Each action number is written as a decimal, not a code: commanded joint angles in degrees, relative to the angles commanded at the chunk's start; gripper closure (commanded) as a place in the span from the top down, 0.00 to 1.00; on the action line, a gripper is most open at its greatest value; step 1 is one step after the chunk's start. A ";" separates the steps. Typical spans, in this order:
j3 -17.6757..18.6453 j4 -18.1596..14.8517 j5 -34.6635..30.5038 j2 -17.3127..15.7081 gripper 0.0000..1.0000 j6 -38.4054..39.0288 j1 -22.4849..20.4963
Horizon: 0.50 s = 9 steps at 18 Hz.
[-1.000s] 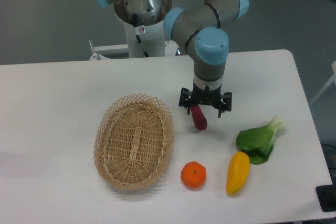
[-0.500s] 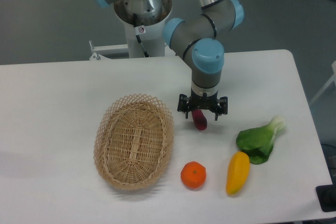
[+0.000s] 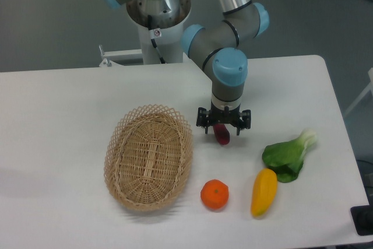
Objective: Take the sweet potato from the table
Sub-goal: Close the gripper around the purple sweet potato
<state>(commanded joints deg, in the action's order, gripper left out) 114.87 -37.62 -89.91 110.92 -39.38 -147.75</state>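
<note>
The sweet potato [image 3: 222,136] is a small dark magenta tuber lying on the white table [image 3: 70,103], right of the basket. My gripper [image 3: 223,127] points straight down directly over it, low enough that its black body hides the potato's upper end. The jaws look spread wide, one on each side of the potato, and only the potato's lower end shows below them. I cannot see whether the fingertips touch it.
A wicker basket [image 3: 149,157] stands left of the gripper. An orange fruit [image 3: 214,195] and a yellow-orange vegetable [image 3: 264,191] lie toward the front edge. A leafy green [image 3: 288,154] lies to the right. The robot's base [image 3: 157,16] is at the back.
The arm has shifted a little left and lower over the sweet potato. The potato has stayed in place on the table.
</note>
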 joint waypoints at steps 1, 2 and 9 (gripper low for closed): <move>0.00 0.09 -0.35 0.09 0.86 0.00 0.00; 0.09 0.26 -0.70 0.35 0.86 0.00 0.00; 0.18 0.62 -0.71 0.18 0.75 0.00 0.00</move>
<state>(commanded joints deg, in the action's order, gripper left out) 115.05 -37.00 -90.62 111.09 -39.38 -147.74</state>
